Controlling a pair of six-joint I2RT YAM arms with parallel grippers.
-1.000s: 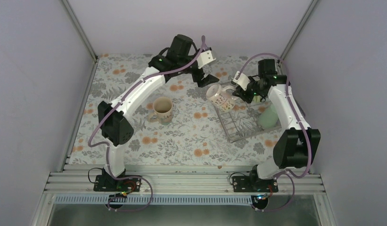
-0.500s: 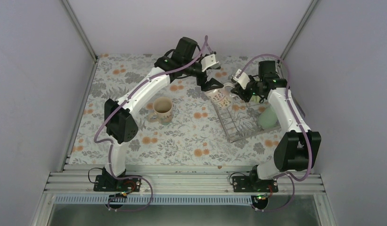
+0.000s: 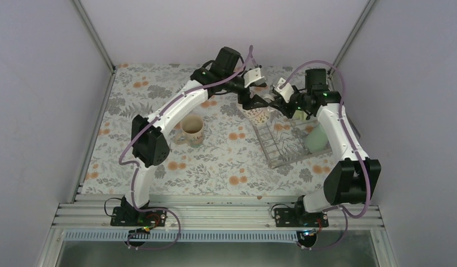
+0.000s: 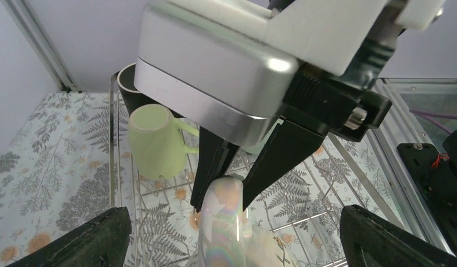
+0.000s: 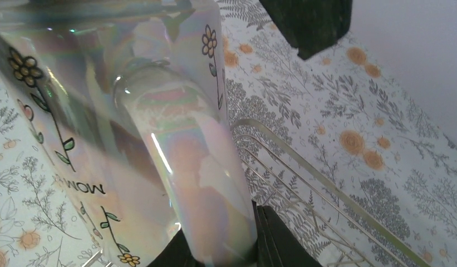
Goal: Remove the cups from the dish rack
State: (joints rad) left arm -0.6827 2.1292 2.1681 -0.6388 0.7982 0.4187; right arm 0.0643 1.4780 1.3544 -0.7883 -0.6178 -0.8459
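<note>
My right gripper (image 3: 275, 105) is shut on the shiny handle (image 5: 181, 167) of the cream patterned mug (image 3: 258, 113) and holds it above the left end of the dish rack (image 3: 283, 151). My left gripper (image 3: 258, 102) is open, one finger on each side of that mug, not touching it. In the left wrist view the right gripper (image 4: 242, 167) pinches the handle (image 4: 225, 217). A pale green mug (image 4: 155, 140) and a black mug (image 4: 127, 87) stand in the rack (image 4: 112, 144). A green tumbler (image 3: 316, 139) lies in the rack. A patterned mug with an orange inside (image 3: 191, 129) stands on the table.
The table has a floral cloth (image 3: 215, 161). Grey walls with metal corner posts (image 3: 95, 39) close it in on three sides. The rack's far rim (image 5: 315, 178) runs under the held mug. The lavender tumbler does not show.
My left arm has swung right, and its open fingers now straddle the cream mug. My right gripper has carried the mug a little left towards it.
</note>
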